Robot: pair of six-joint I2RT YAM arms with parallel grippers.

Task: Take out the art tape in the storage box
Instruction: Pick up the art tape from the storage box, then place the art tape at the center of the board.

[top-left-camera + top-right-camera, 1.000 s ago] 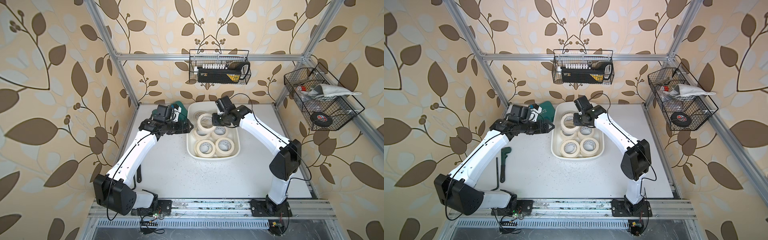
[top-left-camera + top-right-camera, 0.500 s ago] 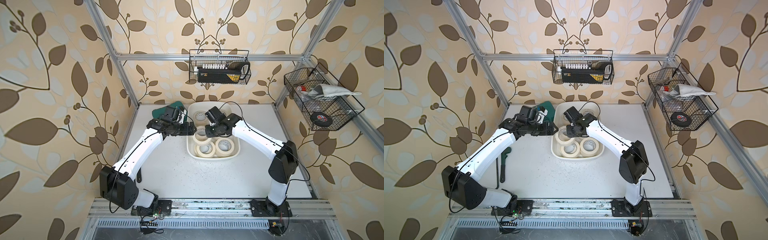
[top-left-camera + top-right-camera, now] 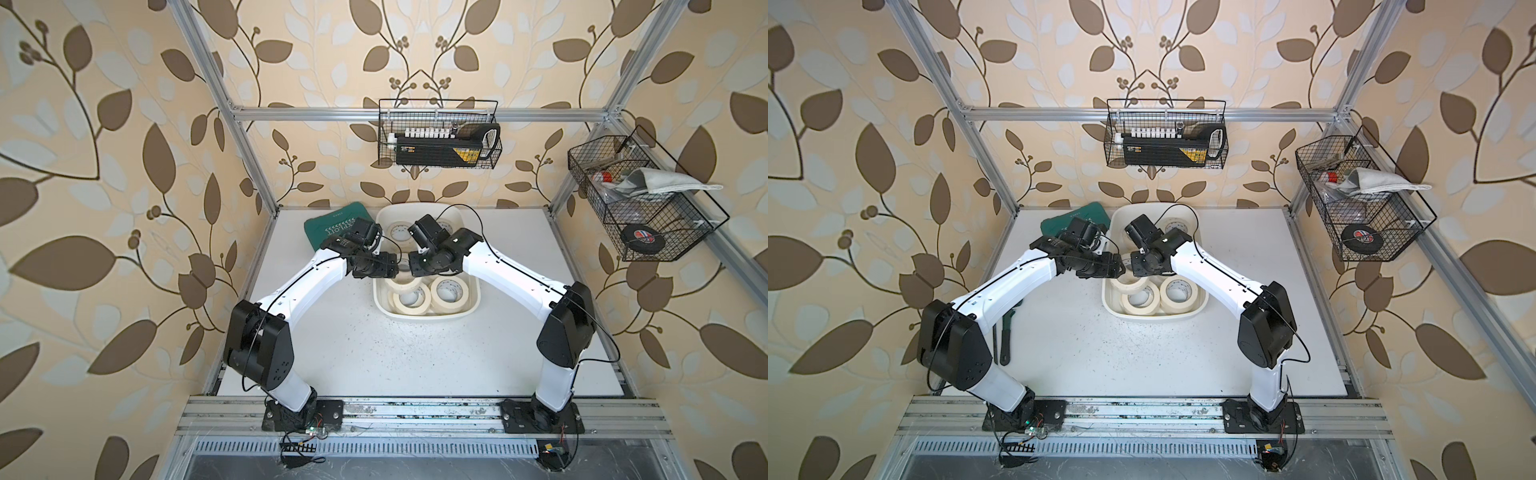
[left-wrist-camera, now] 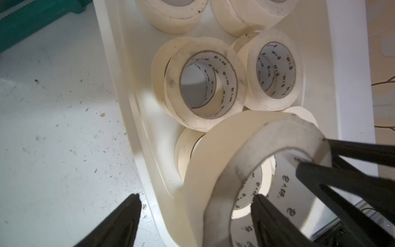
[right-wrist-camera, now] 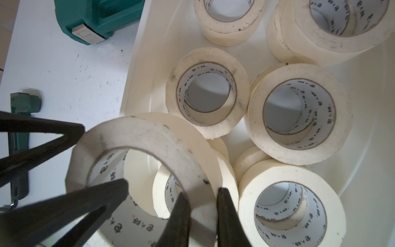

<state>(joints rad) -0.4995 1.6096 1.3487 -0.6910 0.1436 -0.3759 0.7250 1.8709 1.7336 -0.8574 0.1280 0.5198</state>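
Right fingers [image 5: 180, 218] pinch the wall of one art tape roll [image 5: 149, 136], lower left of frame, above the storage box [image 5: 136, 70] edge. Left fingers [image 4: 121, 222] straddle its wall, wide apart. Other rolls [image 5: 299, 115] crowd alongside, and a green case [image 5: 92, 19] sits upper left.

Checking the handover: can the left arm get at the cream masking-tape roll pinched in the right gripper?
Probably yes. The left gripper stands open astride the wall of the cream masking-tape roll, one finger inside its core, one outside, across from the right gripper; nothing lies between.
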